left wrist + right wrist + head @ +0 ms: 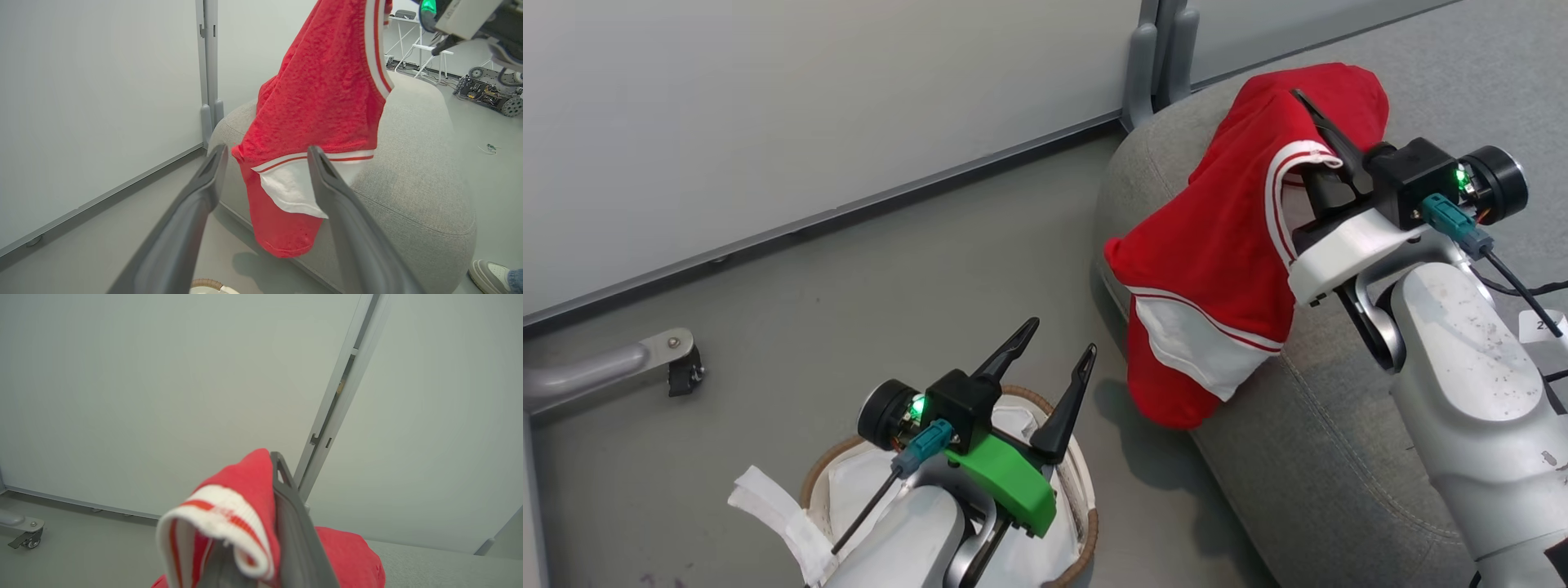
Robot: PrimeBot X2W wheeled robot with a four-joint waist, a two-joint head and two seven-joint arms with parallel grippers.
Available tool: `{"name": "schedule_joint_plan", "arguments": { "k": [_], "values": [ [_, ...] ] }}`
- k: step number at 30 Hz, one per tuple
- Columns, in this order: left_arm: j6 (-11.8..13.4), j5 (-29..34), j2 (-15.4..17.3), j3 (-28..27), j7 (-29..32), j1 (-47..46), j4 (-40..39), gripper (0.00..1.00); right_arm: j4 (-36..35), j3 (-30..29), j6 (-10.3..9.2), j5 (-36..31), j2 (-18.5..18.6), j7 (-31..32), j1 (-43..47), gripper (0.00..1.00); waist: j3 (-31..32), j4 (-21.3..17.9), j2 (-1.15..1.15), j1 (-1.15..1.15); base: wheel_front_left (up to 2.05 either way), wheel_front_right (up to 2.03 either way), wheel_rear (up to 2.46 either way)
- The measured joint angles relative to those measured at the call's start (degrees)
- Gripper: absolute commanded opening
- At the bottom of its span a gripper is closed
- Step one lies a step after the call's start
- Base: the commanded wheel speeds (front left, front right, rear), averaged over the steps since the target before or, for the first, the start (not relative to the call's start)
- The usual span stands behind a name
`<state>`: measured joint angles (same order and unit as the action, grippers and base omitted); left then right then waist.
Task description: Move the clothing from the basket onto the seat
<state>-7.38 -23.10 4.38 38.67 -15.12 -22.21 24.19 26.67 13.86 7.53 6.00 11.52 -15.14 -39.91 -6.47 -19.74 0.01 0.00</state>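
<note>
One piece of clothing (1217, 269) in head view: right gripper (1319, 155), fingers clenched on its trim, holds it over the seat (1339, 425) corner; left gripper (1061, 336) spread, above the basket (1086, 523). Left wrist view adds the hem (286, 245) overhanging the seat edge: release here risks a slide to the floor (102, 253). Right wrist view confirms the trim (220, 514) pinched.

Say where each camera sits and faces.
Head view: on the head, looking down at the grey fabric sofa and brown-rimmed white basket; left gripper and right gripper show.
Left wrist view: on that wrist, facing the sofa's end; own fingers show.
Right wrist view: on that wrist, facing the pale wall; own fingers show.
All share the red white-trimmed garment.
</note>
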Motion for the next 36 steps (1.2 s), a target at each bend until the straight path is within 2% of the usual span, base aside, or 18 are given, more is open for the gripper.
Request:
{"name": "schedule_joint_plan", "arguments": {
  "k": [8,15,20,24,26,31,36],
  "values": [
    [0.0,0.0,0.1,0.9,0.0,-1.1,-0.6,1.0,2.5,-2.8,0.0,-1.3,1.4,0.0,-3.1,0.0,-2.5,0.5,0.0,0.0,0.0,0.0,0.0],
    [0.0,0.1,0.6,1.1,0.0,-1.9,-1.3,1.0,8.7,-5.3,0.0,-2.2,6.8,0.1,-15.6,0.0,-4.8,2.5,0.0,0.0,0.0,0.0,0.0],
    [0.0,0.6,0.9,1.8,0.0,-2.8,-1.8,1.0,12.2,-6.2,0.0,-2.1,14.5,3.1,-29.3,0.0,-6.9,4.1,0.0,0.0,0.0,0.0,0.0],
    [0.0,1.1,1.2,2.0,0.0,-3.4,-2.6,1.0,13.1,-8.0,0.0,-5.2,21.4,4.8,-38.8,0.0,-8.8,5.4,0.0,0.0,0.0,0.0,0.0],
    [0.0,1.3,1.4,2.0,0.0,-3.8,-3.2,1.0,13.5,-9.0,0.0,-5.9,23.2,5.1,-41.6,0.0,-9.8,6.0,0.0,0.0,0.0,0.0,0.0],
    [0.0,1.8,1.9,2.0,0.0,-4.9,-4.0,1.0,16.8,-12.2,0.0,-6.5,25.6,4.5,-42.4,0.0,-12.7,7.3,0.0,0.0,0.0,0.0,0.0],
    [0.0,2.2,2.6,2.1,0.0,-6.1,-4.4,1.0,21.5,-15.7,0.0,-6.6,25.9,2.5,-36.4,0.0,-15.8,8.0,0.0,0.0,0.0,0.0,0.0]
  ]
}}
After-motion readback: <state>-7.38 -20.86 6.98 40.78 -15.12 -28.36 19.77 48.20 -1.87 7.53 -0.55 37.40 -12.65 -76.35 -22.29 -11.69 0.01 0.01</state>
